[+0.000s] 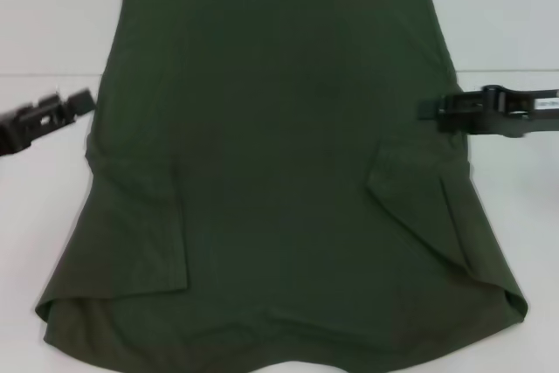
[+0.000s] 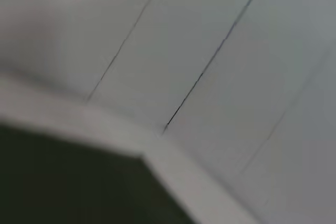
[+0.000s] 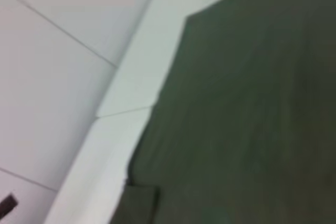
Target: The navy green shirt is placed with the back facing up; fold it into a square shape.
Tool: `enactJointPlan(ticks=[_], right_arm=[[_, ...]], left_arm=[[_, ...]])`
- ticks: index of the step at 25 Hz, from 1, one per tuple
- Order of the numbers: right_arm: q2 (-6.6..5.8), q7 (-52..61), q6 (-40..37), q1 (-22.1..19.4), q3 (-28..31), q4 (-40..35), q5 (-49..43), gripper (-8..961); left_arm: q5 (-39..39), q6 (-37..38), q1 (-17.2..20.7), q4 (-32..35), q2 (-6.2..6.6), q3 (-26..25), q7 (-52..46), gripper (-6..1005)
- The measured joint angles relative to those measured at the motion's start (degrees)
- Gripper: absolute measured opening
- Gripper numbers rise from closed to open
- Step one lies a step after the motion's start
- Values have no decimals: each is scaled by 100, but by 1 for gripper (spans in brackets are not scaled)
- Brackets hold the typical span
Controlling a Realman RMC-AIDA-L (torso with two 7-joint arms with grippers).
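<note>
The navy green shirt (image 1: 279,181) lies flat on the white table (image 1: 52,24), filling the middle of the head view, its 2 sleeves folded inward at 8 and 4 o'clock. The left gripper (image 1: 83,100) sits at 9 o'clock just off the cloth edge; the right gripper (image 1: 428,111) at 3 o'clock over the side edge. Whether either pincer is released or clenched, I cannot tell.

Legible text, labels, brands, numbers, signs: none. The navy green shirt (image 1: 279,172) presents plain fabric only; no lettering is readable.
</note>
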Motion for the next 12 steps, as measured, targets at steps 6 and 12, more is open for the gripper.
enactJointPlan(ticks=[6,12], right_arm=[[-259,330,28,-36,33,-115,-221,746],[-322,624,157,-10,38,-457,-508,858]], left_arm=[[2010,503,-50,651,235,-34,-2622,948],[3017,662,-47,776,265,-247,-3266,948]])
